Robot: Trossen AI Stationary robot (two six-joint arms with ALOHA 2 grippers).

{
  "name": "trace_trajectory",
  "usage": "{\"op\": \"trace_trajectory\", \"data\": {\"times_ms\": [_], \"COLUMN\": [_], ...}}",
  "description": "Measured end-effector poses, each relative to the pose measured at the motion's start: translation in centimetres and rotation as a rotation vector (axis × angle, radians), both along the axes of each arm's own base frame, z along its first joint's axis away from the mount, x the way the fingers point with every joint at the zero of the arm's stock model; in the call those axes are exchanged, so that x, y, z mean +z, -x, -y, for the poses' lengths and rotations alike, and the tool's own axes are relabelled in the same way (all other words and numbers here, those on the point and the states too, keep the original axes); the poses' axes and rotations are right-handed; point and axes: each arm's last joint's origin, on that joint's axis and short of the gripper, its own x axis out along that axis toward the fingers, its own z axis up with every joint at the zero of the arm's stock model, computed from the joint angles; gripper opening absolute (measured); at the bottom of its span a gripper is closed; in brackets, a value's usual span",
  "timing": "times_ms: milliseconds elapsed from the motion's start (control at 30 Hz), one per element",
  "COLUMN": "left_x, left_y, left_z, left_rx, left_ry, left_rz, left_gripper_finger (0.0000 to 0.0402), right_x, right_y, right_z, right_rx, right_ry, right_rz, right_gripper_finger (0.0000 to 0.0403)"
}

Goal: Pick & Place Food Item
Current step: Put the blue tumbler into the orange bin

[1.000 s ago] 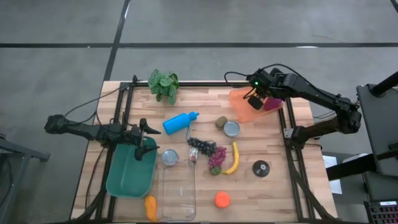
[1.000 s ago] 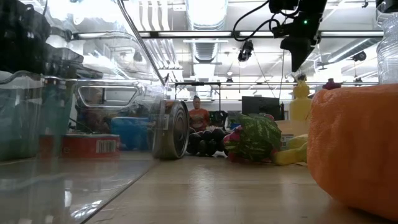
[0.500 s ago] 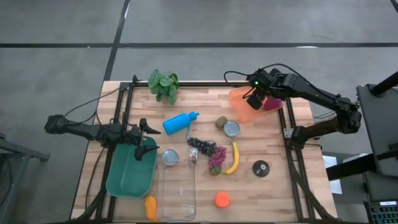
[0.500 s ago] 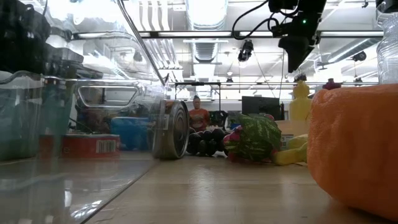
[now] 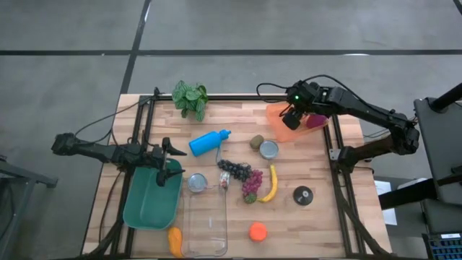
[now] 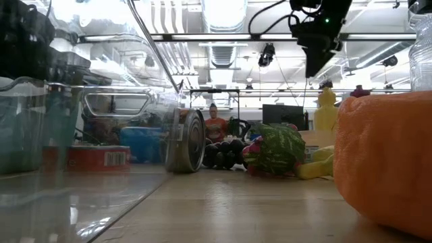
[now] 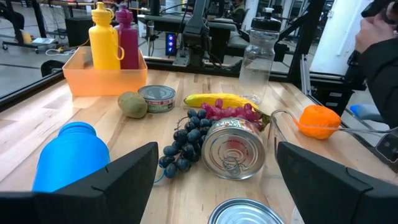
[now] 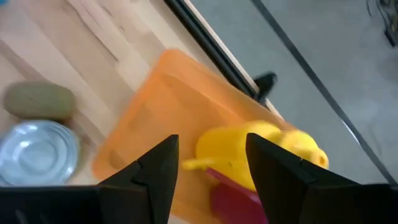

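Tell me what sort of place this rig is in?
Likely a robotics lab or workshop: the wooden table sits in a metal frame on a concrete floor, with exposed ceiling ducts and monitors on desks behind.

We count three tin cans lying about: one (image 5: 269,149) near the kiwi, one (image 5: 197,182) beside the green bin, one by the grapes. We see one kiwi (image 5: 256,141), one banana (image 5: 271,183), one orange (image 5: 258,232), and two grape bunches, dark (image 5: 235,169) and red (image 5: 252,185). There is one blue bottle (image 5: 208,142), one orange tray (image 5: 283,124) holding two bottles, yellow (image 7: 103,37) and magenta (image 7: 127,38). One green bin (image 5: 150,200), one clear container (image 5: 206,222), one leafy plant (image 5: 190,97).
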Motion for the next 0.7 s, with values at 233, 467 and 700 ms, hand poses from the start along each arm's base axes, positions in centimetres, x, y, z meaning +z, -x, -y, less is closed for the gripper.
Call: {"op": "trace_trajectory", "data": {"times_ms": [233,467,700], "left_x": [0.0,0.0,0.0], "left_y": [0.0,0.0,0.0], "left_z": [0.0,0.0,0.0], "left_rx": [0.000,0.000,0.000], "left_ry": [0.000,0.000,0.000], "left_rz": [0.000,0.000,0.000], "left_gripper_finger": [0.0336,0.0336,0.0336], "right_x": [0.7,1.9,0.8], "right_y": [-2.0,-4.1,-4.7], "right_z": [-0.4,-1.2,-1.4], "right_rx": [0.150,0.459,0.611], "right_ry": [0.066,0.079,0.028], "right_rz": [0.139,0.345,0.406], "right_gripper_finger": [0.0184,0.0184,0.0184]}}
